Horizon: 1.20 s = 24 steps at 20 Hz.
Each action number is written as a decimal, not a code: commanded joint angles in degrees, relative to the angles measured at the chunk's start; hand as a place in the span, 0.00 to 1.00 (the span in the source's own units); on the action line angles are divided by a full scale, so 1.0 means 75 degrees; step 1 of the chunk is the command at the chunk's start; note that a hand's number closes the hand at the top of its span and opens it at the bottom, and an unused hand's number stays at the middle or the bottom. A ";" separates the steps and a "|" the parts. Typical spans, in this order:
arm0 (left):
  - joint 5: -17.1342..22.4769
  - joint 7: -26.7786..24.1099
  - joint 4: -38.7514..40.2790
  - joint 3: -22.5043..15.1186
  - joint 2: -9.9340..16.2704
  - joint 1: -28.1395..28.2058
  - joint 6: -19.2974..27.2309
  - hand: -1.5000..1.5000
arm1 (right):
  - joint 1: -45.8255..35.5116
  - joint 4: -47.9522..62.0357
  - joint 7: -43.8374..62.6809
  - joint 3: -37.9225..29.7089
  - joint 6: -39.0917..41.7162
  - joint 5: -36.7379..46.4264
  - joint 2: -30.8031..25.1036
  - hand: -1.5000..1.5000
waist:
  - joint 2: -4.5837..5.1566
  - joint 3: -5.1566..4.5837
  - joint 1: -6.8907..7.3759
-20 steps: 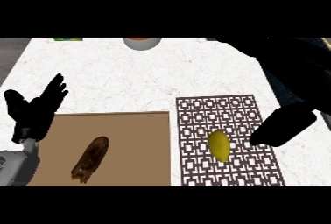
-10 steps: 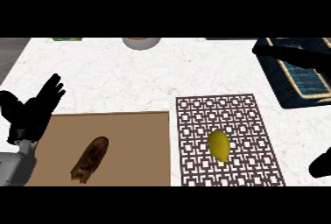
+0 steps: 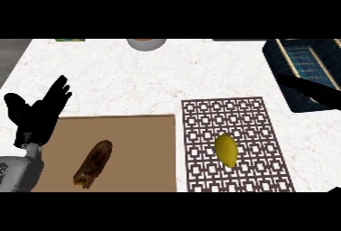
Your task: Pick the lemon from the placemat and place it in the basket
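A yellow lemon (image 3: 226, 150) lies on the patterned brown-and-white placemat (image 3: 260, 131), right of centre. The dark blue basket (image 3: 303, 58) with gold stripes stands at the far right of the counter. A black strip of my right hand (image 3: 313, 92) crosses the basket's near side, well away from the lemon; its shape there is not clear. My left hand (image 3: 36, 113) rests open at the left edge with its fingers up, holding nothing.
A brown cutting board (image 3: 133, 135) lies left of the placemat with a dark brown oblong item (image 3: 93, 163) on it. A grey bowl (image 3: 146, 43) sits at the counter's far edge. White marble counter stretches between the board and the bowl.
My right hand has left the placemat's right side, moving right and back toward me; only a black strip shows over the basket now, which is more exposed. The lemon and left hand have not moved.
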 commanded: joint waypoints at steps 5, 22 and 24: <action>-0.0211 -0.0324 0.0192 0.0103 -0.0180 0.0192 -0.0257 0.50 | 0.1559 0.0641 -0.2978 0.0356 -0.0460 0.3216 0.1384 0.00 | 0.0032 0.0007 0.0095; -0.0576 0.0111 -0.0561 0.0648 -0.0459 0.0583 -0.0505 0.50 | 0.1437 0.3617 -0.4687 0.1795 -0.1971 0.5919 0.2865 0.00 | 0.0009 -0.0002 0.0096; -0.0662 0.0088 0.0032 0.0652 -0.0605 0.0000 -0.0605 0.50 | 0.0801 0.3759 -0.3953 0.2021 -0.1719 0.6118 0.3269 0.00 | 0.0015 -0.0005 0.0081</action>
